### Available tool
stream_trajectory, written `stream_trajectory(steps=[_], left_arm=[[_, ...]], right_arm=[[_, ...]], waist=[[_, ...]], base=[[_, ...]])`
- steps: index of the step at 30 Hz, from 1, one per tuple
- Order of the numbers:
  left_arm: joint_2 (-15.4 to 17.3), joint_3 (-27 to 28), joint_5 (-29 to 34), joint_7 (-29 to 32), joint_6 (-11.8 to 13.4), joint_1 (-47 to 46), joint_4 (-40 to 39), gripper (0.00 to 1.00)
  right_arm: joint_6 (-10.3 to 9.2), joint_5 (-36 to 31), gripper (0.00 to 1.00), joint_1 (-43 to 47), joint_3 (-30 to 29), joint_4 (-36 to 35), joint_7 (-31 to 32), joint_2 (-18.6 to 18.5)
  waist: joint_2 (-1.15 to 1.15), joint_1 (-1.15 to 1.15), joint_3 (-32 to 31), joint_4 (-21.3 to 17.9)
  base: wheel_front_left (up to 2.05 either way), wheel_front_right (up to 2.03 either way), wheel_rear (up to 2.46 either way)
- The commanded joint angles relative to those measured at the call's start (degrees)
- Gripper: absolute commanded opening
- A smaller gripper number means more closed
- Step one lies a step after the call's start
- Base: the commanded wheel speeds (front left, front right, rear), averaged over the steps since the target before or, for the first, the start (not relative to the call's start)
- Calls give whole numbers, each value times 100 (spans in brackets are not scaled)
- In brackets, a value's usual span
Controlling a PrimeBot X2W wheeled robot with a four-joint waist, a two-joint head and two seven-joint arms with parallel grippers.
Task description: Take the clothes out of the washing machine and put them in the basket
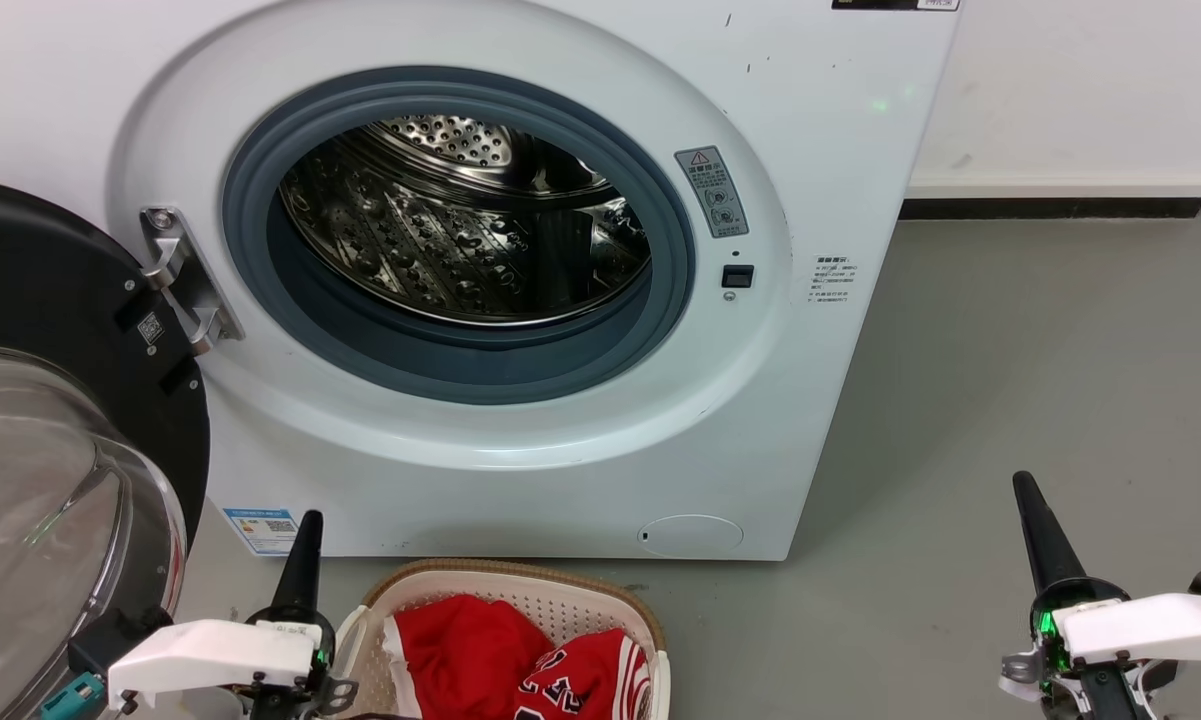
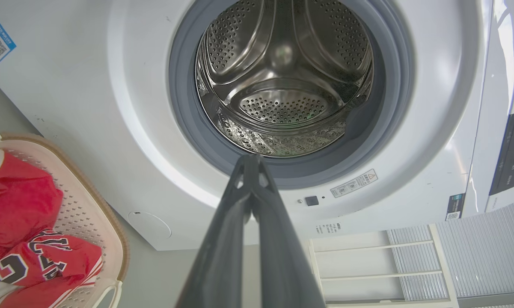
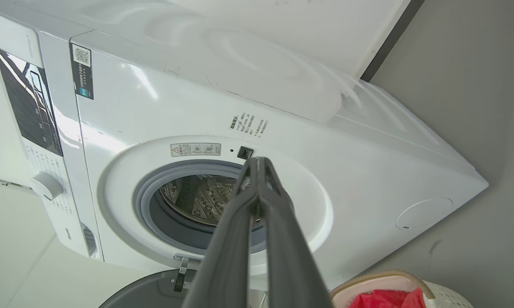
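Just right of the left gripper (image 1: 309,522), in the head view, the basket (image 1: 520,572) holds both red clothes (image 1: 470,645). Ahead of the tips stands the washing machine (image 1: 560,470), its drum (image 1: 460,230) bare steel. The right gripper (image 1: 1022,485) is well apart. Left wrist view: fingers (image 2: 231,222) pressed together on nothing, and the drum beyond them looks empty. Right wrist view: fingers (image 3: 235,231) likewise closed and empty. Unloading seems done; the next move likely calls only for checking the drum's hidden near floor.

laundry corner; washing machine (image 1: 520,300), grey floor (image 1: 1040,400)
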Motion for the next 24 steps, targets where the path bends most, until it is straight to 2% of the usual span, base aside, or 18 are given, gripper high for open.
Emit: stream_trajectory(steps=[1,24], left_arm=[[2,34,-137,28,-42,-119,-6,0],[-24,132,-1314,305,-169,-318,156,0]], right_arm=[[0,140,0,-136,-19,-10,32,-24],[-1,1315,0,-295,-136,177,336,5]], waist=[[0,0,1,0],[0,0,22,7]], base=[[0,0,0],[0,0,0]])
